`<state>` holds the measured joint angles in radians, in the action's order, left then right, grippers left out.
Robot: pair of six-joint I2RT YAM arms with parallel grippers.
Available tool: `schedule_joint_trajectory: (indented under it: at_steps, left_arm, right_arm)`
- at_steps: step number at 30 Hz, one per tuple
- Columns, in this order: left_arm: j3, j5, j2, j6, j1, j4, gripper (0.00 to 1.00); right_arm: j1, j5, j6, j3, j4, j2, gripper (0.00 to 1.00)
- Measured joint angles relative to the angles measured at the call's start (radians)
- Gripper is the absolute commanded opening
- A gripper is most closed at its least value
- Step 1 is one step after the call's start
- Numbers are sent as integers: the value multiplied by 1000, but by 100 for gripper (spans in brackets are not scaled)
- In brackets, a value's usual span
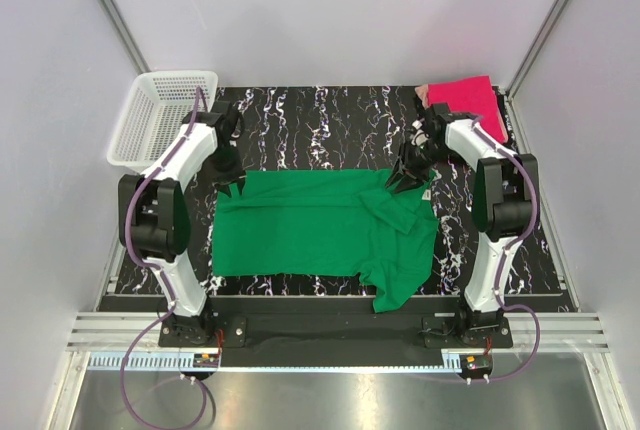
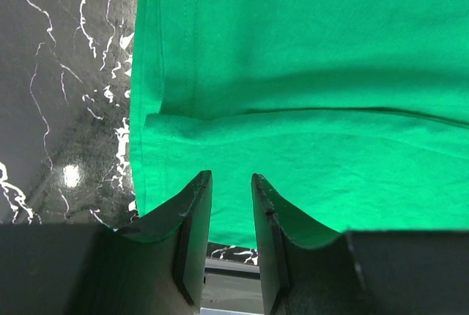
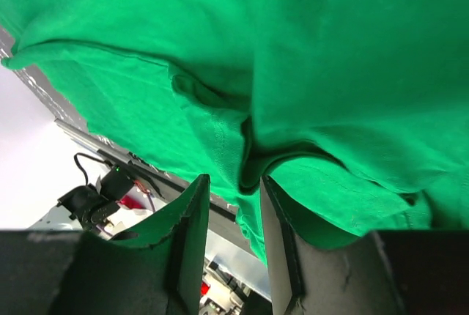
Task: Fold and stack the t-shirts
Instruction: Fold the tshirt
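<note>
The bright green t-shirt (image 1: 320, 230) lies spread on the black marble table (image 1: 320, 120), with its right side bunched and a flap hanging towards the near edge. The hot pink t-shirt (image 1: 467, 102) lies folded at the back right corner. My left gripper (image 1: 232, 183) hovers over the shirt's far left corner. In the left wrist view it (image 2: 231, 178) is open, with nothing between the jaws and green cloth (image 2: 308, 73) beyond. My right gripper (image 1: 405, 179) is over the far right corner. In the right wrist view it (image 3: 234, 179) is open, with a fold of green cloth (image 3: 330, 58) just past its tips.
A white plastic mesh basket (image 1: 165, 115) stands at the back left of the table. Grey walls close in the back and both sides. The table's near edge and a metal rail (image 1: 330, 330) run in front of the arm bases.
</note>
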<state>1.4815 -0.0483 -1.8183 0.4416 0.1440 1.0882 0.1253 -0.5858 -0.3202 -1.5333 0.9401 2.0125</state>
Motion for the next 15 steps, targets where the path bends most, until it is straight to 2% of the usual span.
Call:
schedule_joint_trajectory:
  at_steps: [15]
  left_arm:
    - [16, 0, 58, 20, 6, 29, 33]
  right_arm:
    - [-44, 45, 2, 53, -34, -8, 41]
